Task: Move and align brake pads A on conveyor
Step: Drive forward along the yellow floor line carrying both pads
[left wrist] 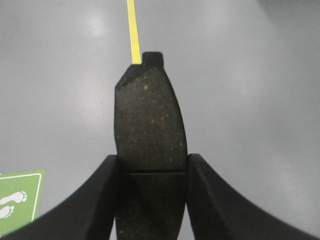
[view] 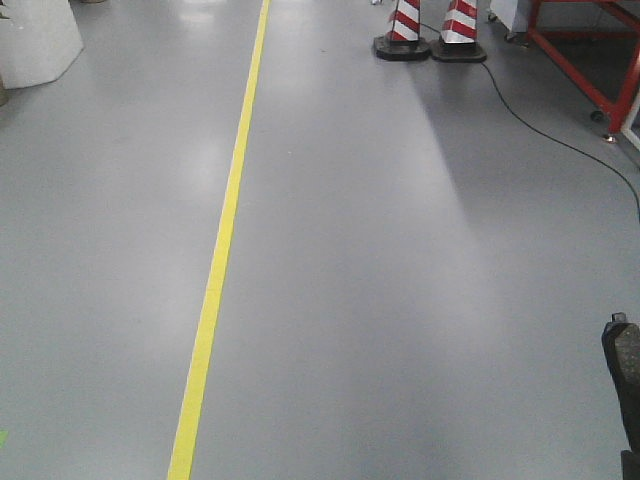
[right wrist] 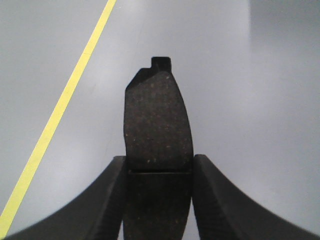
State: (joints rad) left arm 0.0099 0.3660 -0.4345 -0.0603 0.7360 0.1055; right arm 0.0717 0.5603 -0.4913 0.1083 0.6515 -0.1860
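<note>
Carry step, by the look of it: both arms are loaded and no conveyor shows in any view.

The left gripper point(left wrist: 151, 161) has its jaws pinching the left brake pad point(left wrist: 149, 117) by its edges. The pad stands out straight ahead of the camera, gritty face toward the lens, small tab at the far end. The right gripper point(right wrist: 159, 162) has its jaws clamped the same way on the right brake pad point(right wrist: 157, 117), same pose, centre groove just at jaw level.

Both pads hang in the air over the grey floor point(view: 400, 300), touching nothing but the jaws. A yellow line point(view: 225, 240) runs along the floor. A green footprint sign point(left wrist: 17, 200) lies at the lower left under the left wrist. Striped cones point(view: 430, 25), a red frame point(view: 590, 50) and a cable point(view: 560, 135) are far ahead. The dark shape point(view: 625, 385) at the front view's right edge is probably the right pad; can't tell for sure.

Two pads in hand, the others not in view.

Next move, my guess: get the belt into view, lower each pad flat, grit face up, and line them up side by side before opening. Risk: a pad slipping or twisting, since it is only gripped by its edges.
</note>
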